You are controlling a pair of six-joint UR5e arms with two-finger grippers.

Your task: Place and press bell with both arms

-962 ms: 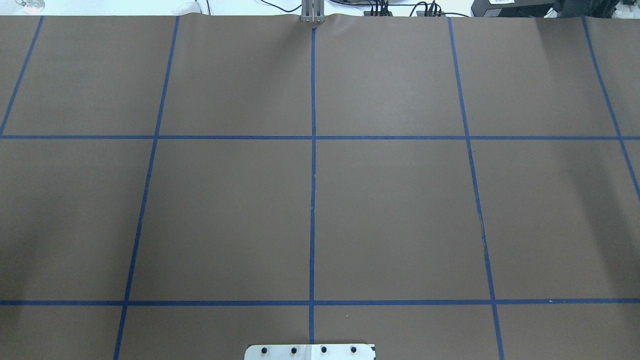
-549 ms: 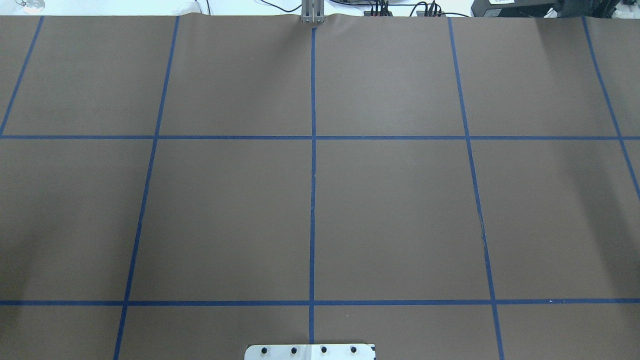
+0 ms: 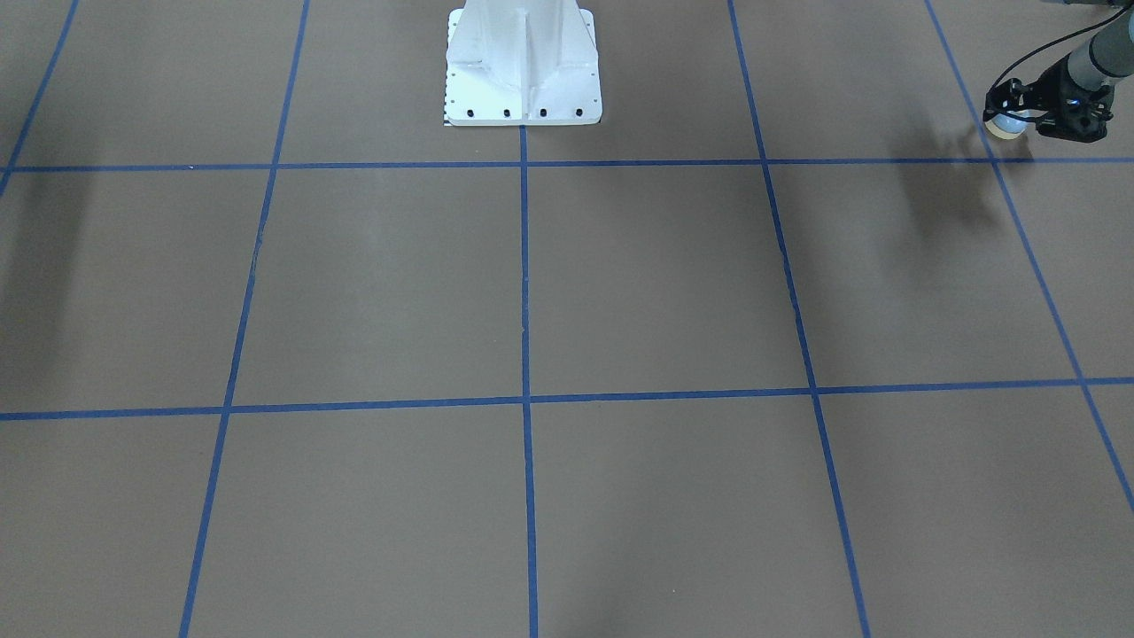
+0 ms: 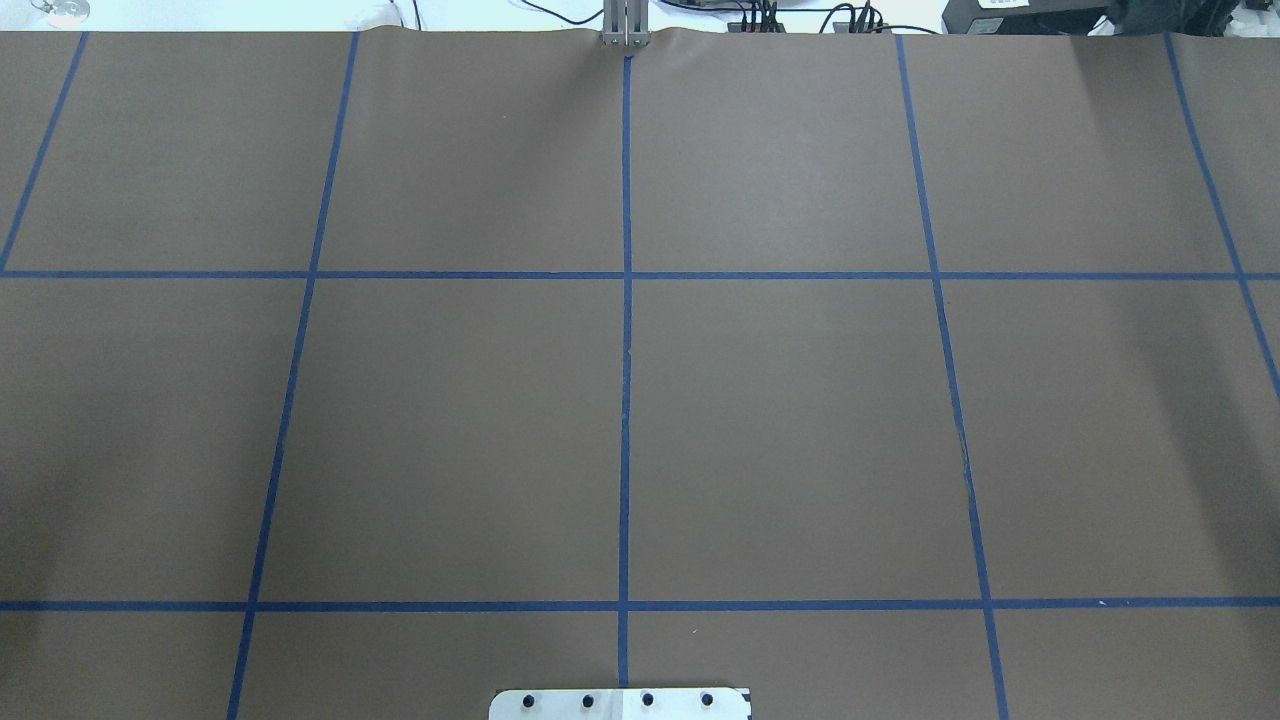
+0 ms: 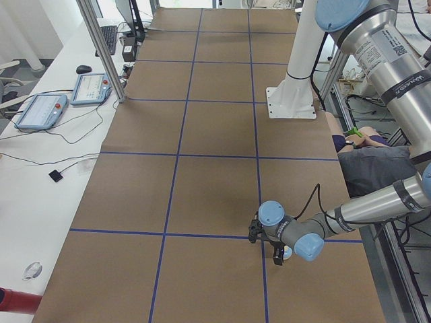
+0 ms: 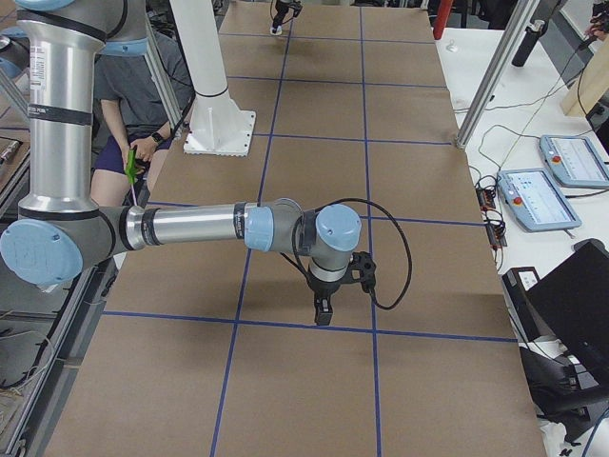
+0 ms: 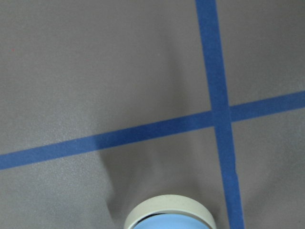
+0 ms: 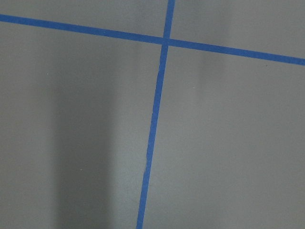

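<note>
The bell [image 3: 1005,127], light blue with a cream rim, sits by my left gripper [image 3: 1013,108] at the far right of the front view, on the brown table near a tape crossing. The jaws stand open. It also shows at the bottom edge of the left wrist view [image 7: 169,215] and under the near arm's gripper in the left side view [image 5: 287,253]. My right gripper [image 6: 324,307] shows only in the right side view, pointing down over the table, with nothing seen in it. It is open. The overhead view shows neither arm.
The white pedestal [image 3: 523,62] stands at the robot's edge of the table. Blue tape lines [image 4: 625,400] grid the brown table. A seated person [image 5: 367,158] is beside the pedestal. Tablets and cables [image 6: 561,181] lie on the white bench across from the robot.
</note>
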